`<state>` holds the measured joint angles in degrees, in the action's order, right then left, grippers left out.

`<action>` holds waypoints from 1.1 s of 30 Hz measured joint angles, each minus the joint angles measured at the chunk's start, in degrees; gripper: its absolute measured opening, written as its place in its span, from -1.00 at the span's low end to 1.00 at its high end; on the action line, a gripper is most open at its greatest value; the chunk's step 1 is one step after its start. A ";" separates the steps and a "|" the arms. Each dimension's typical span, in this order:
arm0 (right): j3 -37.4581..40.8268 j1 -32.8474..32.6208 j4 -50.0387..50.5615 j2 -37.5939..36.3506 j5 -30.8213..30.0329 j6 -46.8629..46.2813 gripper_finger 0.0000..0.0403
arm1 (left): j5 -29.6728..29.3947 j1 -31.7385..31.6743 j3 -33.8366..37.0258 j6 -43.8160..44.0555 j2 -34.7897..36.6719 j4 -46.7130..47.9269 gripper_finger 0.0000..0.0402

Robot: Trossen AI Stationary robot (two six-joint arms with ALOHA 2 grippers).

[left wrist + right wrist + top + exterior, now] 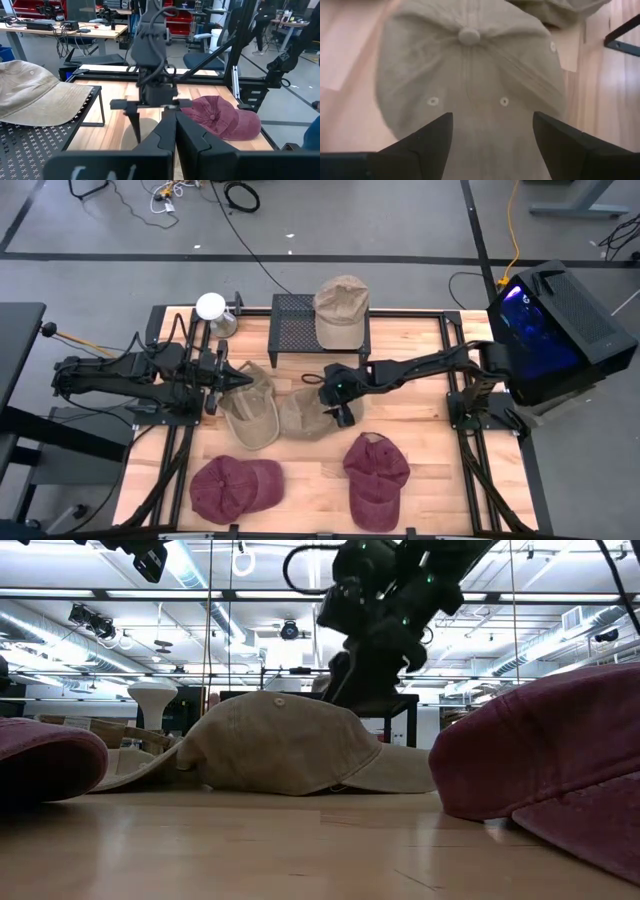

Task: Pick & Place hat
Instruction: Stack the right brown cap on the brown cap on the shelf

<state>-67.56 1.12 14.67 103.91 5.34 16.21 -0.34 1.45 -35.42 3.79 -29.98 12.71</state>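
I am at the approach step: my right gripper hangs with fingers spread wide directly over the tan cap at the middle of the bench, not yet touching it. Next, I judge, I must drop straight down and pinch the crown near its top button. My left gripper is closed and empty, over a second tan cap just beside the first. The high and left wrist views show the black mesh rack at the far edge with another cap on it; only the right wrist view shows the eyelets.
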 joint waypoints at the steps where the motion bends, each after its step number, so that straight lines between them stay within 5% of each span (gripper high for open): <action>1: 0.00 0.12 -0.07 0.37 0.04 0.33 0.36 | 0.01 0.00 0.00 0.00 -0.01 -0.02 -0.93; 11: -0.01 0.20 0.88 2.69 0.04 2.32 0.26 | 0.01 0.00 0.02 -0.01 0.00 0.00 -0.93; 26: 0.00 0.62 3.43 2.44 0.05 3.83 -0.63 | 0.00 0.00 0.01 0.00 -0.01 0.02 -0.93; 33: -0.01 0.34 2.16 1.86 2.45 3.75 -0.62 | 0.00 0.00 0.02 0.00 0.00 0.02 -0.93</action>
<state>-67.57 1.47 16.83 105.77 7.79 19.96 -0.34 1.45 -35.40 3.79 -29.98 12.73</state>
